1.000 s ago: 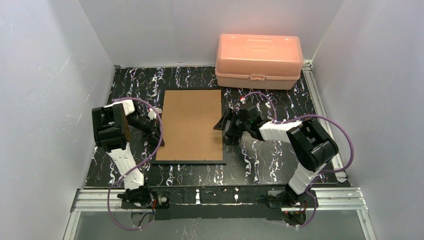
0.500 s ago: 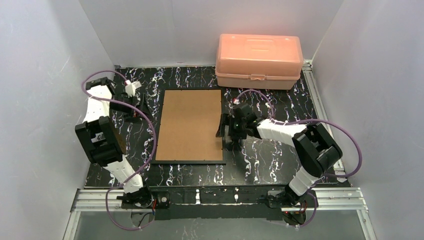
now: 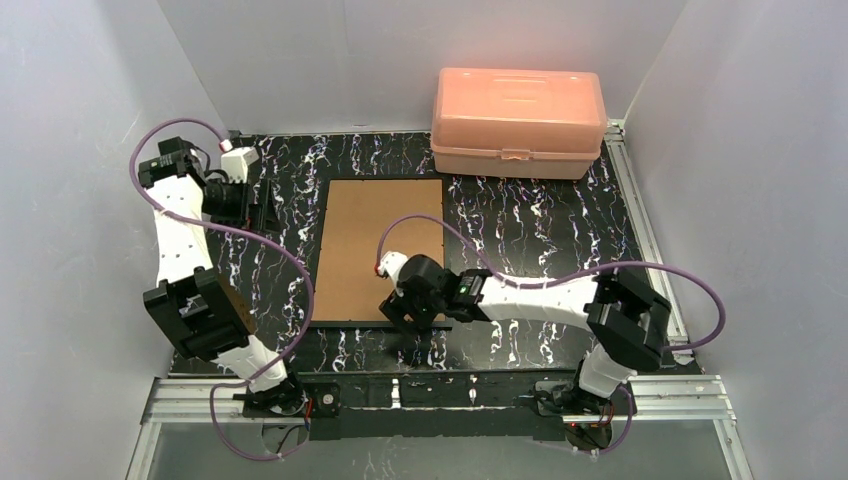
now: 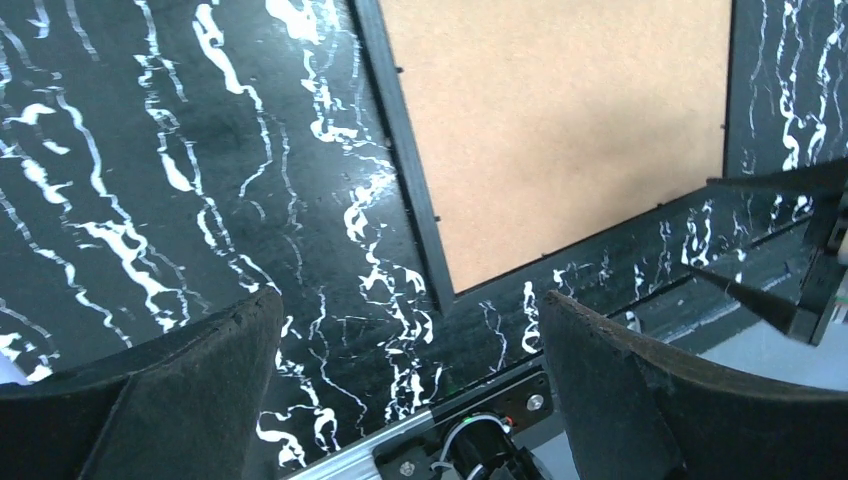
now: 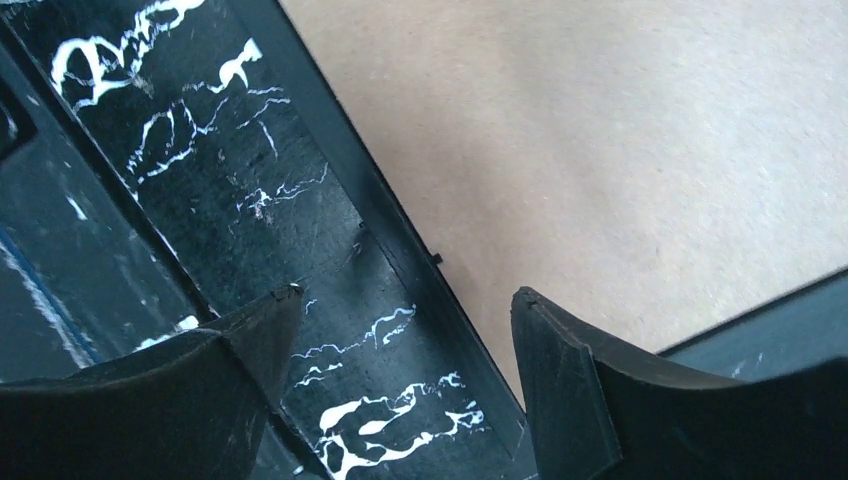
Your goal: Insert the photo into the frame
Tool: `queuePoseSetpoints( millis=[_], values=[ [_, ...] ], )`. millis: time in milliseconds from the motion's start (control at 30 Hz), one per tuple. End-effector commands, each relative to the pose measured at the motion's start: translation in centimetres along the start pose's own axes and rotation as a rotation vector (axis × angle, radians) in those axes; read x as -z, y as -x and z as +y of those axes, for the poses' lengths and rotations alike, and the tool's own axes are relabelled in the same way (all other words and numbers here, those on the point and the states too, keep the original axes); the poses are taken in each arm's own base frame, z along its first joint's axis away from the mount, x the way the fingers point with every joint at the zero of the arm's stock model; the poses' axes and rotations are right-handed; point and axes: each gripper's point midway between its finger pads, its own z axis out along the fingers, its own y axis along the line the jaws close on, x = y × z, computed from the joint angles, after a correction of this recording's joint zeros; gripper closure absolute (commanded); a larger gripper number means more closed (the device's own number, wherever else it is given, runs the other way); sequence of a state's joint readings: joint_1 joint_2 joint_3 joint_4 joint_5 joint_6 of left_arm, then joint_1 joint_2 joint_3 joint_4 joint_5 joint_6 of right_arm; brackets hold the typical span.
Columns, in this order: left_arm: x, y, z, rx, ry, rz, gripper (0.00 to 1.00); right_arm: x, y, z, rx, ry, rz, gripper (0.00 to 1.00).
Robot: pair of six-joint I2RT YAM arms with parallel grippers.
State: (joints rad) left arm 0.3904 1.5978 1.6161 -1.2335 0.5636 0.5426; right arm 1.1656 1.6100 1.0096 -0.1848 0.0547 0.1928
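The thin black rectangular picture frame [image 3: 380, 250] lies brown fibreboard back up on the black marbled desk [image 3: 540, 230]. The right end effector [image 5: 405, 293] gapes wide and empty over its near edge. The left end effector [image 4: 410, 298], equally wide, hangs off its left side.

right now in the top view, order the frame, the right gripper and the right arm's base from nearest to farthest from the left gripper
1. frame, lying just right of the left gripper.
2. right gripper, at the frame's near edge, towards its right end.
3. right arm's base, far off at the near right.
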Motion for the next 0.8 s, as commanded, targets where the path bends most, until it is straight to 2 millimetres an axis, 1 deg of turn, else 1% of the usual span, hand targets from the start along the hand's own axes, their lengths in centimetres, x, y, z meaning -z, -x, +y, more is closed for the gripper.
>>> queuePoseSetpoints(
  millis=[0,67,167,233,333,400,500,667,767],
  values=[
    [2.6,1.3,1.1,0.029,0.086,-0.084,0.02,-1.4,1.2,1.0,0.169,-0.010,-0.019,0.17],
    [3.2,1.7,1.4,0.035,0.121,-0.117,0.02,-2.1,1.4,1.6,0.201,-0.002,-0.022,0.19],
    [4.2,2.4,1.9,0.049,0.168,-0.162,0.02,-3.0,1.8,2.1,0.236,-0.004,-0.026,0.22],
    [5.0,3.0,2.0,0.056,0.174,-0.194,0.02,-3.5,2.0,2.5,0.257,-0.003,-0.025,0.24],
    [5.6,3.6,1.8,0.058,0.163,-0.222,0.02,-4.2,2.2,2.9,0.268,-0.008,-0.028,0.27],
    [5.6,3.8,1.3,0.051,0.134,-0.238,0.02,-4.8,1.9,3.0,0.276,-0.022,-0.021,0.30],
    [5.4,4.2,0.0,0.021,0.069,-0.267,0.02,-5.4,1.6,2.7,0.315,-0.054,-0.008,0.37],
    [5.2,4.9,-2.0,-0.017,-0.040,-0.340,0.02,-5.6,1.4,2.6,0.335,-0.089,-0.011,0.48],
    [5.0,5.0,-3.3,-0.036,-0.115,-0.366,0.02,-5.8,1.1,2.6,0.336,-0.097,-0.008,0.56]
  ],
)
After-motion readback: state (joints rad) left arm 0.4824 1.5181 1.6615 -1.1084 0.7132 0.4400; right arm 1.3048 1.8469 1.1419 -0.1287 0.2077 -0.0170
